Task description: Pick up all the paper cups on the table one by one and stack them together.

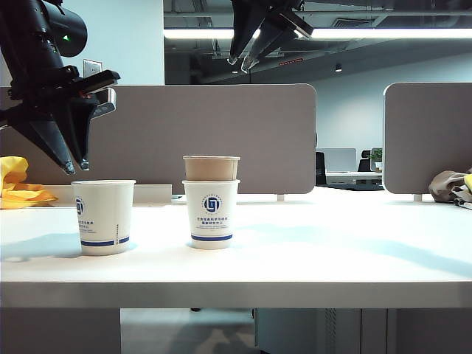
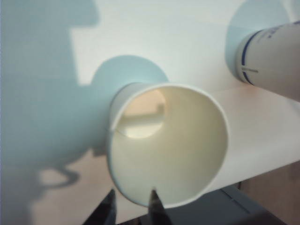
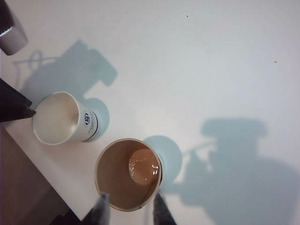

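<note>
Exterior view: on the white table [image 1: 310, 243] a brown paper cup [image 1: 212, 168] sits nested in a logo-printed white cup [image 1: 211, 215], and a second white logo cup [image 1: 103, 217] stands at nine o'clock of the stack. The left gripper [image 1: 77, 164] hangs just above that lone cup; the right gripper [image 1: 247, 63] is high up at twelve o'clock.

Left wrist view: the left gripper [image 2: 132, 202], fingers parted and holding nothing, hovers over the cup's rim [image 2: 168, 144].

Right wrist view: the right gripper [image 3: 131, 206] — fingers spread, empty — is above the brown cup [image 3: 127, 172].
</note>
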Controlling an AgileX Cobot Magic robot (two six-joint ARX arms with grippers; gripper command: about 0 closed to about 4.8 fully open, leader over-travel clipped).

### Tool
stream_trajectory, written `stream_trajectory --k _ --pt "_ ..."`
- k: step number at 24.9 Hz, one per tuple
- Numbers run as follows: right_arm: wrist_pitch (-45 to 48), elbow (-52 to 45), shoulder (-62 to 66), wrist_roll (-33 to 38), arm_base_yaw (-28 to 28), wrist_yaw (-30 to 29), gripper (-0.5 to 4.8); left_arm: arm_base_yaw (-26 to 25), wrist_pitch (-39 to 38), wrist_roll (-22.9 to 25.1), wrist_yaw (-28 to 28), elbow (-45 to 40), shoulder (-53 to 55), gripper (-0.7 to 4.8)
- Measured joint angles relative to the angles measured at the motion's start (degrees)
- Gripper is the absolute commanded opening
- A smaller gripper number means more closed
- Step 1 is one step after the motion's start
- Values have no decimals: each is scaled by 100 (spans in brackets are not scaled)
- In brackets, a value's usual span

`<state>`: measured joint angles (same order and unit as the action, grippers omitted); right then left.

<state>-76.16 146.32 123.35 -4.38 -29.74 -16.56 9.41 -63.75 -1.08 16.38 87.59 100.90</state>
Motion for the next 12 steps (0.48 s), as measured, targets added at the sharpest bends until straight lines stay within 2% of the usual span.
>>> stream_trajectory --k 5,12 --pt "13 0 0 0 0 0 127 0 11 0 -308 0 9 94" --pt "20 0 0 4 0 -11 127 0 72 -20 -317 2 144 93"
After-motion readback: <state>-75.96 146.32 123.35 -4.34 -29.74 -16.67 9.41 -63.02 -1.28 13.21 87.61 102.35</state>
